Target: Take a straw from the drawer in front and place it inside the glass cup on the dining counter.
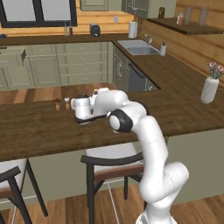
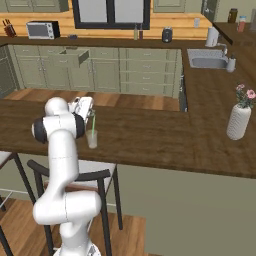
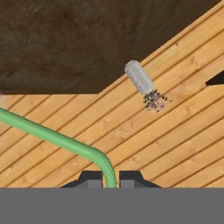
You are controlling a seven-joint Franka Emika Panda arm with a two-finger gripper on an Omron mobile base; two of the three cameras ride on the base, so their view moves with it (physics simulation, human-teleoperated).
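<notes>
The fingers [image 3: 111, 178] stand slightly open around the green straw [image 2: 92, 126], whose lower end stands in the glass cup [image 2: 92, 139] on the dark counter [image 2: 150, 135]. A white flower vase [image 2: 237, 121] stands well off toward one o'clock.

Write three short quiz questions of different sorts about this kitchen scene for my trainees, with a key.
1. True or false: the gripper is shut on the straw.
2. The straw's lower end is: A) in the cup; B) in the drawer; C) in the vase.
3. Fill in: the cup stands on the dining ____.

Key: 1 false; 2 A; 3 counter.
</notes>
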